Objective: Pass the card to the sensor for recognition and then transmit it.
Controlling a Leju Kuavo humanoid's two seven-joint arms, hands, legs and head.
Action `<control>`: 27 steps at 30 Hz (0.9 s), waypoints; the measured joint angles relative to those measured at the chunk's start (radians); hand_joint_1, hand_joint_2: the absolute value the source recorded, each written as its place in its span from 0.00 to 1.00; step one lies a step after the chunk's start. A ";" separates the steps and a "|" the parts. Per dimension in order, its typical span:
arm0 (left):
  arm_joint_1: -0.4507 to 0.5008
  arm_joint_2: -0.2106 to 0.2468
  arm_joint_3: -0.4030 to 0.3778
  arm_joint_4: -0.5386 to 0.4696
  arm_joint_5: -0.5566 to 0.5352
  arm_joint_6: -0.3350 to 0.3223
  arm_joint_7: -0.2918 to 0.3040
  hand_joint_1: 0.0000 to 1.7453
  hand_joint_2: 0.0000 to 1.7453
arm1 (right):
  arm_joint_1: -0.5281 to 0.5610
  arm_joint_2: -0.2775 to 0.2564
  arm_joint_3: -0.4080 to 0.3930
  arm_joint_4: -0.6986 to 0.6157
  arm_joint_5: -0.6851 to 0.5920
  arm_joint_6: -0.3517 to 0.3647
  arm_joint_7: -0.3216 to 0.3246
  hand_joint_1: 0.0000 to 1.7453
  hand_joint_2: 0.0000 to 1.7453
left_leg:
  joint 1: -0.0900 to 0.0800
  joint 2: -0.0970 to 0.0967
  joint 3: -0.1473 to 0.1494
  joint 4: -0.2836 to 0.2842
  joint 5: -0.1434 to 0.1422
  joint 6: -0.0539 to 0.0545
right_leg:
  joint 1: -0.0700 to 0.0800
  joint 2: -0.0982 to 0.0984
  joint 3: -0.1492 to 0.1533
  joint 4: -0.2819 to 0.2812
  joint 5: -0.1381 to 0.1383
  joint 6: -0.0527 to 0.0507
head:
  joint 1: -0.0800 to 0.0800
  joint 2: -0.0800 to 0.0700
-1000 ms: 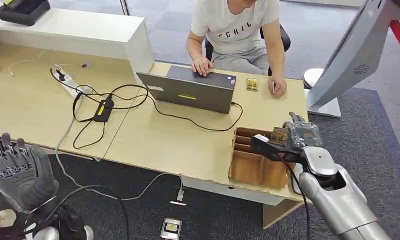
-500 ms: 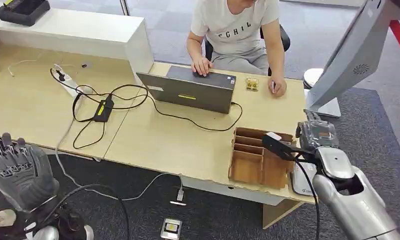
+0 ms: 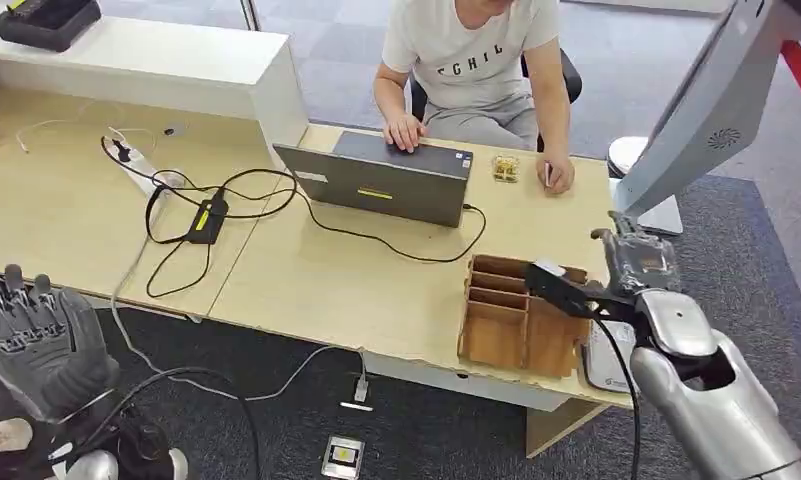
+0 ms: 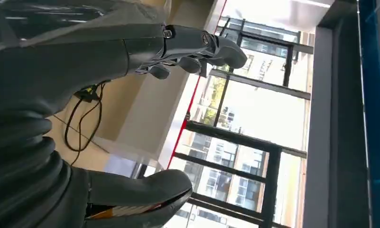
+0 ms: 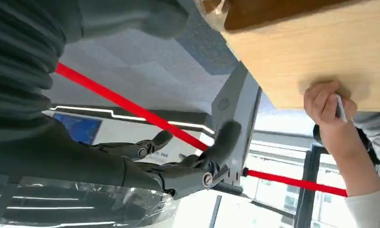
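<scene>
Since a second ago the right hand [image 3: 638, 262] has risen a little beside the wooden divider box [image 3: 516, 322] and now hovers off the table's [image 3: 326, 285] right end, near the slanted grey stand [image 3: 698, 120]; the left hand [image 3: 34, 335] has kept its place low beside the table. From the head view we see the right hand from behind and cannot read its fingers. The right wrist view fills that in: its fingers [image 5: 178, 164] are bent with the thumb held apart, released and holding nothing, with the grey stand [image 5: 236, 107] beyond them. The left wrist view shows the left hand's fingers [image 4: 197, 45] likewise spread from the thumb and empty. A thin white card [image 3: 547, 174] is pinched in the hand of a person [image 3: 476, 55] seated at the far side, resting on the tabletop beside a laptop [image 3: 386, 182]. The right wrist view shows that same card [image 5: 340, 108] edge-on between the person's fingers. A flat white device [image 3: 604, 358] lies on the table's near corner, partly under the right forearm.
</scene>
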 joint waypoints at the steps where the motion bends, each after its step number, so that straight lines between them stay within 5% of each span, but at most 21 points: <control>1: 0.002 0.000 0.000 0.000 -0.001 0.000 0.000 0.00 1.00 | 0.000 -0.009 -0.006 -0.022 -0.003 0.007 0.010 0.00 1.00 | 0.000 0.000 0.000 0.000 0.000 0.000 | 0.000 0.000 0.000 0.000 0.000 0.000 | 0.000 0.000; 13: 0.034 -0.007 0.023 -0.015 -0.048 0.000 0.000 0.00 1.00 | 0.152 -0.117 -0.074 -0.498 0.014 0.038 0.112 0.00 1.00 | 0.000 0.000 0.000 0.000 -0.001 0.000 | 0.000 0.000 0.000 0.000 -0.001 0.000 | 0.000 0.000; 19: 0.047 -0.014 0.028 -0.028 -0.066 0.000 0.000 0.00 1.00 | 0.276 -0.095 -0.064 -0.602 0.029 -0.104 0.021 0.00 1.00 | 0.000 0.000 -0.001 -0.001 0.000 0.000 | 0.000 0.000 0.001 0.000 -0.001 0.000 | 0.000 0.000; 27: 0.045 -0.015 0.033 -0.029 -0.075 0.000 0.000 0.00 1.00 | 0.347 -0.044 -0.035 -0.560 0.008 -0.260 -0.070 0.00 1.00 | 0.000 0.000 -0.001 -0.001 0.000 0.000 | 0.000 0.000 0.001 0.000 -0.001 0.000 | 0.000 0.000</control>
